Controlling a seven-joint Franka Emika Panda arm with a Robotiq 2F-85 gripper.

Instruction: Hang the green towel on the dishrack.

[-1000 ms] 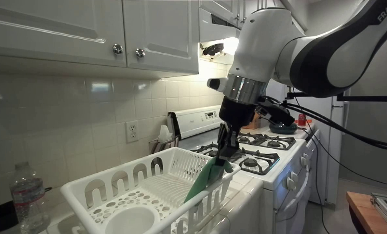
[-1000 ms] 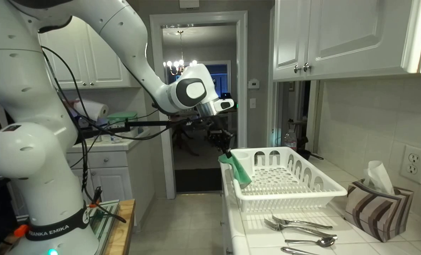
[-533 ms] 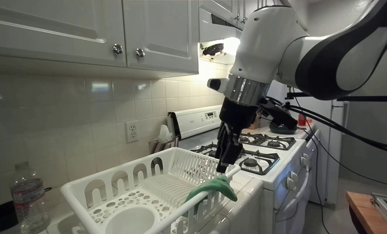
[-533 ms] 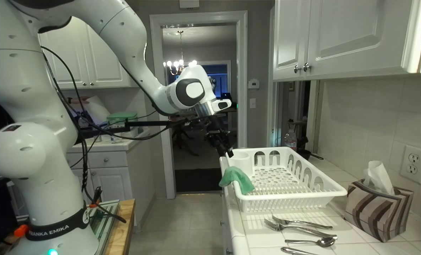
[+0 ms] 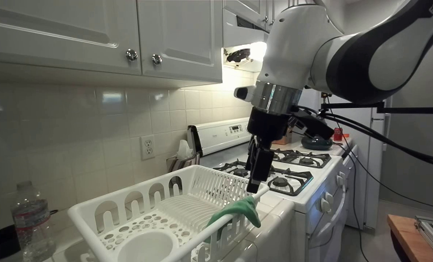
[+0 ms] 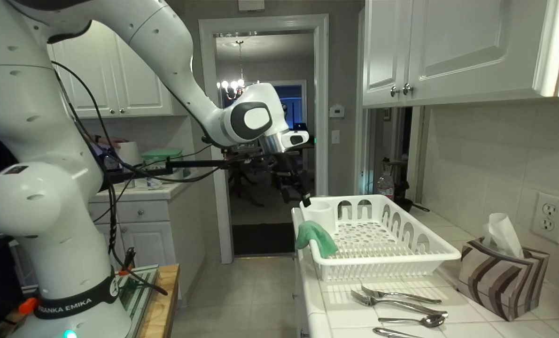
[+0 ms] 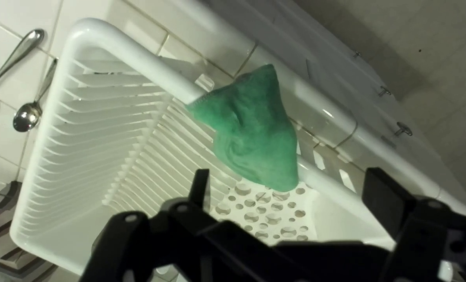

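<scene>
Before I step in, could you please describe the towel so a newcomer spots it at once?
On the tiled counter stands a white dish rack. Draped over its long rim at the counter's front edge is the towel. Its green cloth stands out against the white plastic.

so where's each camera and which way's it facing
Wrist view: on the wrist, facing down at towel and rack; open gripper shows.
An exterior view: near the bottle, facing the stove; arm, gripper show.
An exterior view: near the tissue box, facing a doorway; base, arm, gripper show.
Both exterior views share towel, rack, arm, gripper.
</scene>
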